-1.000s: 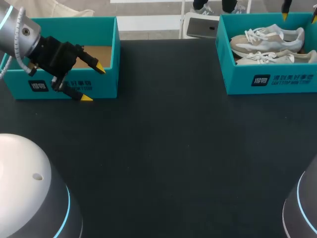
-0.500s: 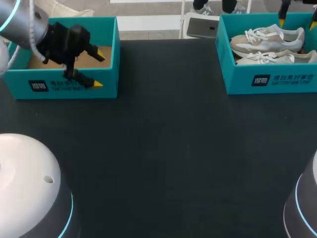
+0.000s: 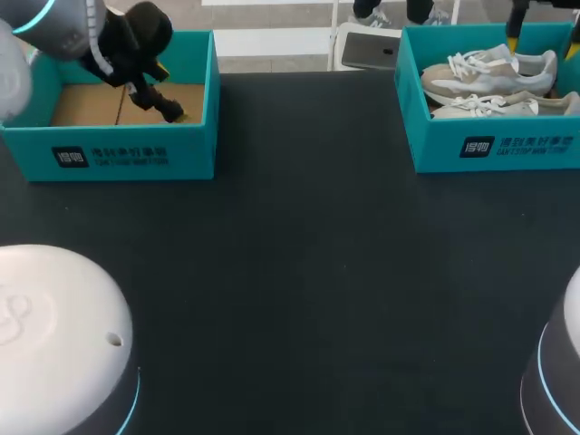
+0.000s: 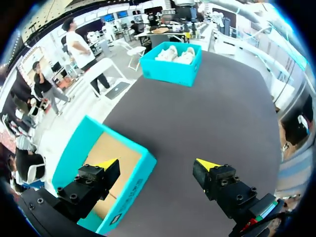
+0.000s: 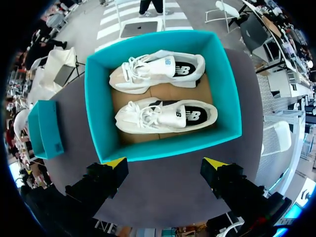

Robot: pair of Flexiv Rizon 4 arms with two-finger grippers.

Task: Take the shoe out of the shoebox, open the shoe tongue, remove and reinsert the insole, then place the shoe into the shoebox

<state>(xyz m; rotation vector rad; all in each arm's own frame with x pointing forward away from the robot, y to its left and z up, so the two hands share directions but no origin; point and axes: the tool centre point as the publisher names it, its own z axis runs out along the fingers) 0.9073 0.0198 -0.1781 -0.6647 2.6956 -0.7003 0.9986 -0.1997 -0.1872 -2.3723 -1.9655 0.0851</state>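
Observation:
A teal shoebox (image 3: pixel 494 145) at the table's back right holds two white and beige shoes, one (image 3: pixel 489 72) behind the other (image 3: pixel 503 104). In the right wrist view both shoes (image 5: pixel 158 69) (image 5: pixel 165 116) lie side by side on the box's cardboard floor. My right gripper (image 5: pixel 166 162) hangs open high above that box's near wall (image 5: pixel 163 145), holding nothing; the head view shows only its yellow-tipped black fingers. My left gripper (image 3: pixel 169 92) is open and empty over the second, empty teal box (image 3: pixel 118 154) at the back left. One of its fingers (image 4: pixel 107 163) is over that box (image 4: pixel 116 158), the other over the table.
The black tabletop (image 3: pixel 299 254) stretches between the two boxes. My arms' white bases (image 3: pixel 54 335) (image 3: pixel 553 381) fill the front corners. The empty box (image 5: pixel 44 128) also shows far to one side of the right gripper.
My left arm has swung back and up, from the empty box's front wall to above its inside. The right gripper's tips have also shifted.

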